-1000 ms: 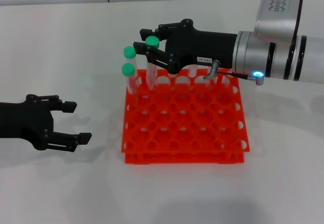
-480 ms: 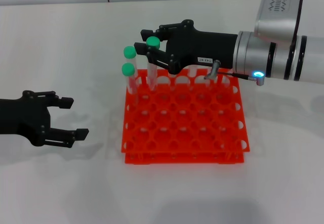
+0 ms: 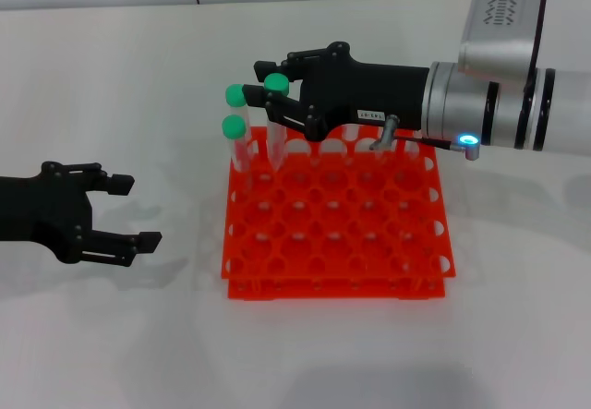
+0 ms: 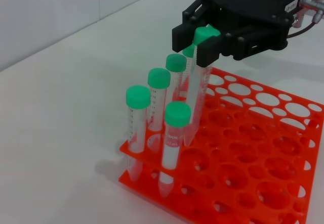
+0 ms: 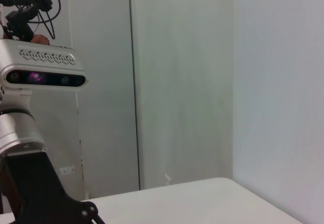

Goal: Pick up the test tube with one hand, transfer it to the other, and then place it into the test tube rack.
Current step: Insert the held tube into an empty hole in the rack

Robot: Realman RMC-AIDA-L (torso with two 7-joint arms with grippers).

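Plain white matte worktop [image 3: 138, 77] under everything. Orange-red test tube rack [image 3: 337, 234] directly below right gripper [image 3: 274, 98]: glossy moulded plastic, square, two tiers, grid of round holes, most vacant. Right gripper, black, white label on its body, reaching in over far edge of rack from the right-hand side; clamped on test tube [image 4: 198, 87] just under its green cap, cap sitting between the fingers [image 4: 185, 32]. Tube hanging straight down from gripper, long axis near vertical with a slight lean, lower part already entered in a second-row hole near the rack's far left corner; depth of seating not readable. Tube slender, clear, smooth-walled, cap round and ribbed. Other green-capped tubes [image 4: 152, 107] upright in holes just beside it, on the side away from the right arm; close neighbours, so little room for sideways drift. Judged: remaining move is downward along tube axis, then release. Left gripper [image 3: 125, 211], black, unlabelled, well apart from rack, low near worktop, fingers spread, holding nothing.
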